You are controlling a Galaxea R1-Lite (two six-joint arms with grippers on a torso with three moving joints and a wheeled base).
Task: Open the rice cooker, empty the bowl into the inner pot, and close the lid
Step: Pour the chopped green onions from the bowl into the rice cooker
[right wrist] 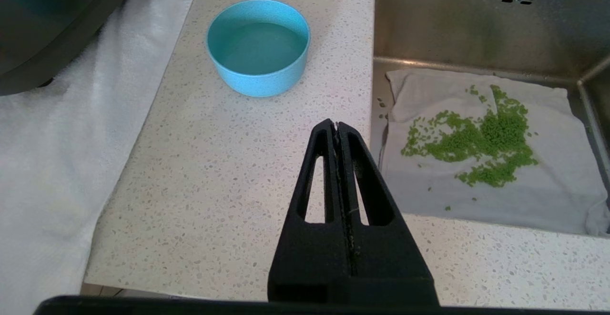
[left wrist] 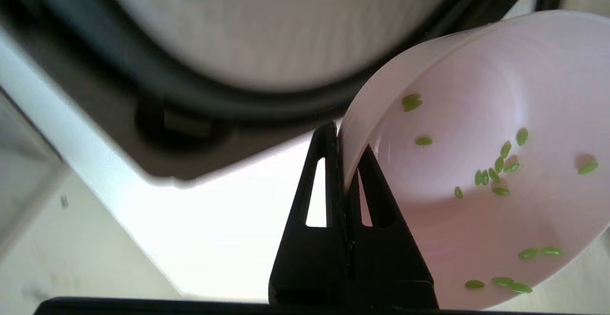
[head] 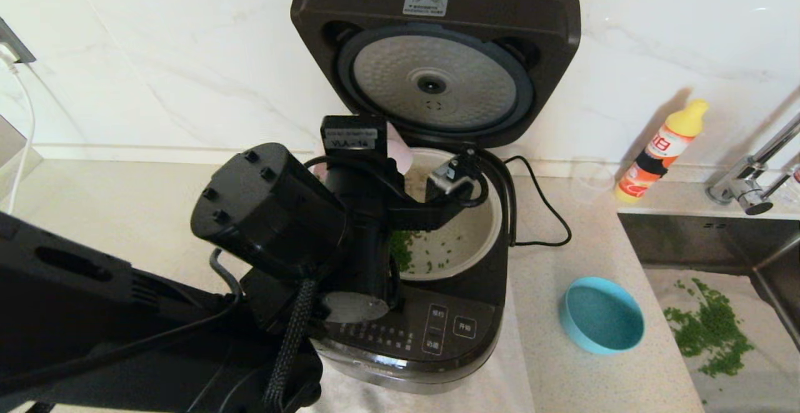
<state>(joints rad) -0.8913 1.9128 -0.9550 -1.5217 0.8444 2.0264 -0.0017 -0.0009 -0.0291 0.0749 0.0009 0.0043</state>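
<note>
The rice cooker (head: 447, 328) stands open, its lid (head: 437, 25) upright against the wall with the silver plate facing me. My left gripper (left wrist: 346, 138) is shut on the rim of a pink bowl (left wrist: 476, 172), one finger inside and one outside. The bowl (head: 401, 152) is tipped on its side over the back left of the inner pot (head: 475, 238). Several green grains cling to the bowl's inside, and green grains (head: 431, 255) lie in the pot. My right gripper (right wrist: 337, 125) is shut and empty above the counter, out of the head view.
An empty blue bowl (head: 601, 314) sits on the counter right of the cooker. The sink (head: 687, 232) holds a cloth with spilled green grains (head: 712, 332). A yellow bottle (head: 662, 150) and faucet (head: 756, 169) stand at back right. The power cord (head: 550, 213) trails rightward.
</note>
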